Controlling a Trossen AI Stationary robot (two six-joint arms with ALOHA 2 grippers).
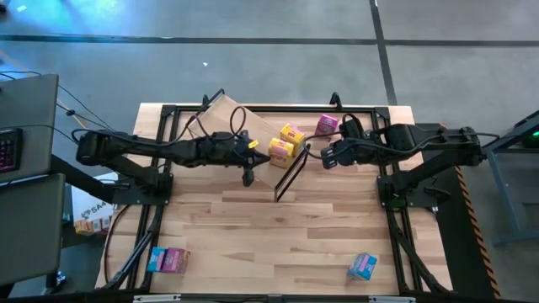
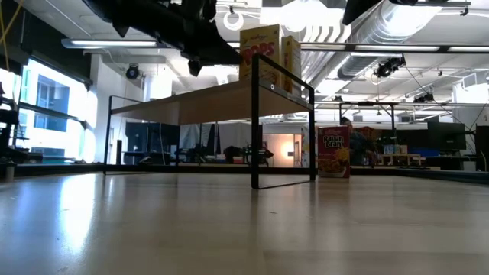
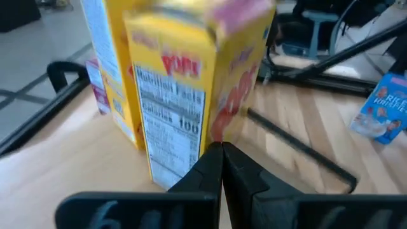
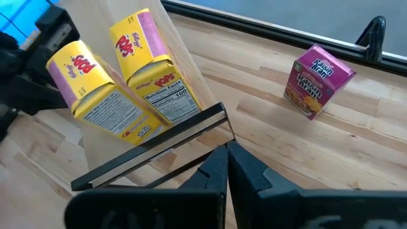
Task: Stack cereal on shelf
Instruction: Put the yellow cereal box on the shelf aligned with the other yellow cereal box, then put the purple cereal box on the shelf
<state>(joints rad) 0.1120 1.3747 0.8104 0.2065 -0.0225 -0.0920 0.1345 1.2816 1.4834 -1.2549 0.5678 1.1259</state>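
Note:
The shelf [image 1: 240, 126], a light board on a black wire frame, stands slantwise at the table's far middle. Two yellow cereal boxes [image 1: 292, 135] [image 1: 280, 150] stand upright on its right end, and they also show in the low view [image 2: 260, 50]. A magenta box [image 1: 327, 124] stands on the table just past the shelf's right end. My left gripper [image 1: 257, 150] is shut above the board, level with the nearer yellow box [image 3: 184, 108] and right beside it. My right gripper [image 1: 322, 158] hovers shut over the shelf's right end frame [image 4: 159, 143], holding nothing. My left gripper's shut fingertips [image 3: 213, 159] stand right at the lower corner edge [image 3: 205, 143] of the nearer yellow box, coming nearly level from the table's left. I cannot tell whether they touch it. The box stands upright on the board.
A light blue box [image 1: 362, 266] lies near the table's front right. A blue and a pink box [image 1: 168, 259] lie at the front left. Black frame rails [image 1: 396, 210] run along the table's sides. Bare tabletop lies in the near middle.

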